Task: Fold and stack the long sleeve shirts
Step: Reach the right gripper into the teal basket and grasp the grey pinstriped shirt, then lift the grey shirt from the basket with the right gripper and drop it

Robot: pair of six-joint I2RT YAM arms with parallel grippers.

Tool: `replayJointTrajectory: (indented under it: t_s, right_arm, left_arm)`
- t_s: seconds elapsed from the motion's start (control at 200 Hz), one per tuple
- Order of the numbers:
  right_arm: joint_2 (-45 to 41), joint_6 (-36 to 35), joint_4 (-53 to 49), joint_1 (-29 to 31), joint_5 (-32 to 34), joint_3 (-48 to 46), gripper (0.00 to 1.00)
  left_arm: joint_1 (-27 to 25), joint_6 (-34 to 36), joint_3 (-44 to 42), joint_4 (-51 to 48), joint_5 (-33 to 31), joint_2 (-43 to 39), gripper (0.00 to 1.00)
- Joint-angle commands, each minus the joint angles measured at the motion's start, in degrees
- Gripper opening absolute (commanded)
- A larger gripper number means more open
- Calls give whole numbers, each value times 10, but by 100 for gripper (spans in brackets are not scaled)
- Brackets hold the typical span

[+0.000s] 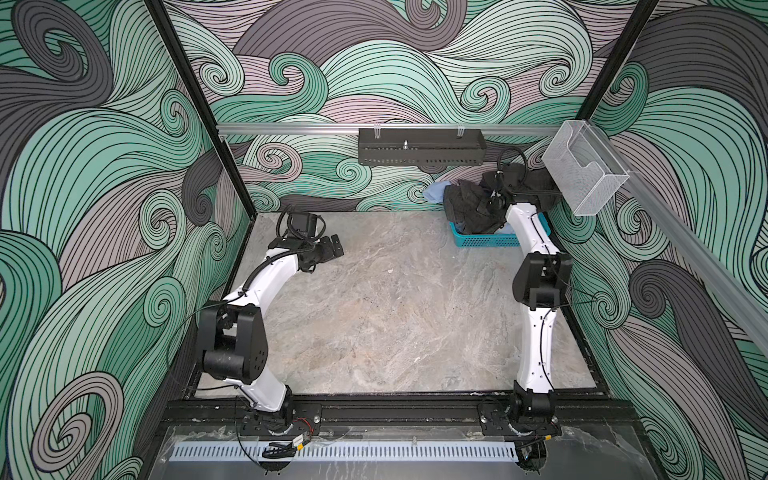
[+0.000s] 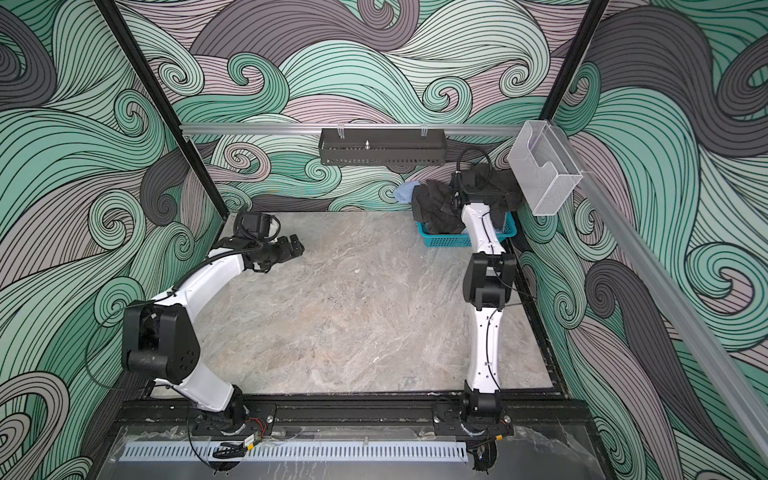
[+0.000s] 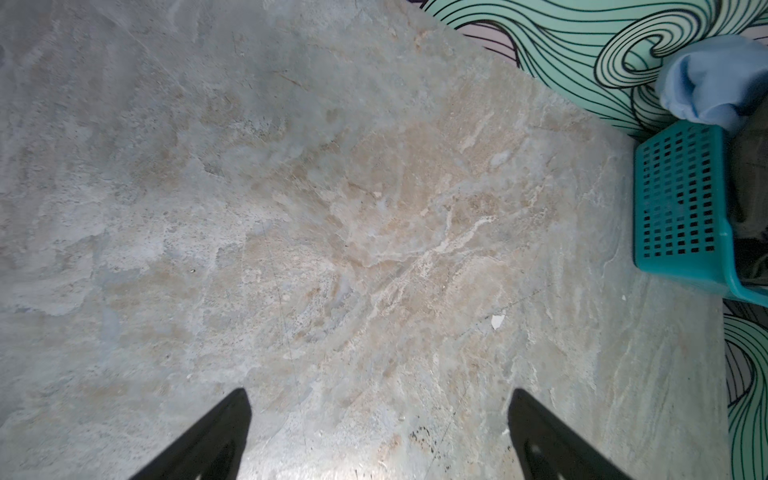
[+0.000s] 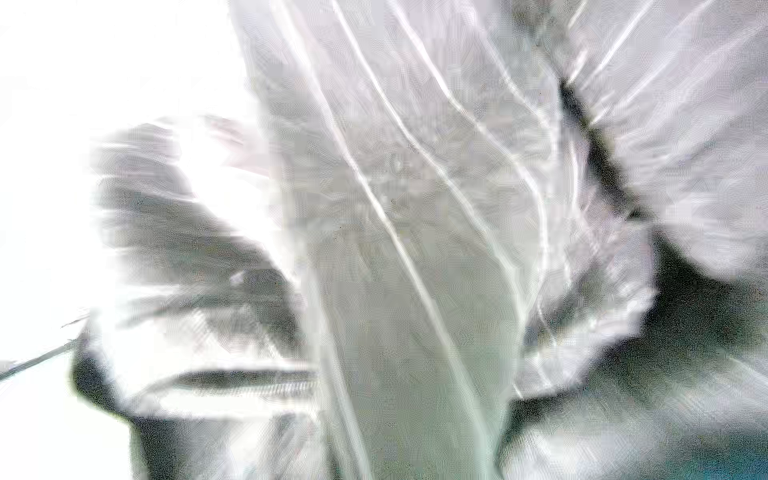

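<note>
Both dark shirt (image 1: 469,208) and blue shirt (image 1: 436,193) lie heaped in the basket (image 1: 482,241). My right gripper (image 1: 493,202), jaws together, seems to pinch the dark shirt for lifting; left gripper (image 3: 379,395) hovers over the table (image 1: 395,311), jaws apart.

A robot lab cell: left arm (image 1: 266,282) and right arm (image 1: 536,353) bolted to a black base rail (image 1: 395,409) fronting a stone-look desk (image 1: 395,311), boxed in by wave-printed panels (image 1: 104,166), posts (image 1: 189,83), an aluminium rail (image 1: 291,129) and a clear bin (image 1: 582,174).

Marbled table (image 1: 374,311) bears teal basket (image 1: 486,240) at far-right corner
</note>
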Motion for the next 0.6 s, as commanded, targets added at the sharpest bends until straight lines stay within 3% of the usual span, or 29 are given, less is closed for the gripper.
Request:
replayJointTrajectory:
  t_s: [0.0,0.26,0.41,0.595]
  right_arm:
    - [-139,-5,43,12,-13,-41,0]
    - [-313,-48,-22,43,-46,-78,0]
    - [-371,-76,-71,76,-80,-38,0]
    - [-385,-89,-148,136,-136,61,0]
  left_arm:
    - [-4,-6,-11,-31,-4,-57,99]
    - [-3,1,-64,-49,-17,-175,99]
    - [-3,1,-97,-48,-31,-243,99]
    - [-3,3,-95,-91,-50,-309,99]
